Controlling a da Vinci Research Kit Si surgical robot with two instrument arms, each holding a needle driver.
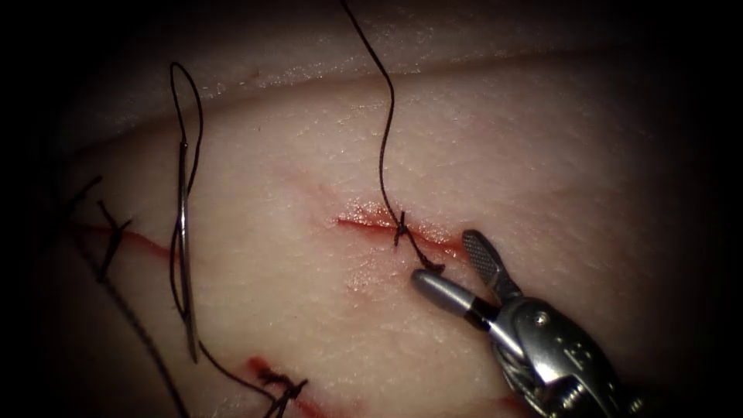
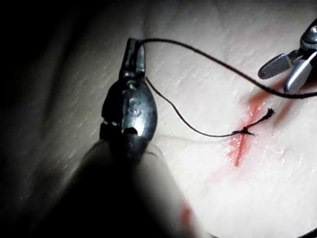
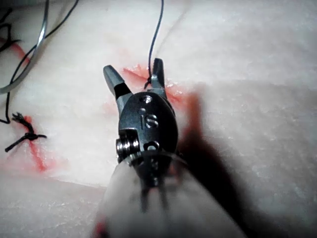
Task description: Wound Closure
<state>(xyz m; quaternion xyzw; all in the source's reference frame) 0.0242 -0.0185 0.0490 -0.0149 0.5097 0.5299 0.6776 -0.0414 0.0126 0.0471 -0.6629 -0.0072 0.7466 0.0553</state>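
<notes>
The right tool (image 1: 443, 257) comes in from the lower right, jaws open, holding nothing. The short thread tail (image 1: 428, 263) ends right at its tips. That tail comes from a knot (image 1: 401, 226) tied on the cut (image 1: 364, 223) in the tissue (image 1: 542, 155). From the knot the long thread (image 1: 385, 131) rises out of the endoscope view's top. The left tool (image 2: 134, 52) is shut on this thread (image 2: 198, 52). The curved needle (image 1: 183, 232) lies free on the tissue left of the knot, held by neither tool. The right tool (image 3: 133, 69) stands open over the cut.
Two earlier knotted stitches sit on the cut lines, one far left (image 1: 112, 232) and one at the bottom (image 1: 282, 387). Thread loops around the needle (image 1: 186, 93). Red fluid (image 1: 441, 241) wets the cut by the right tool.
</notes>
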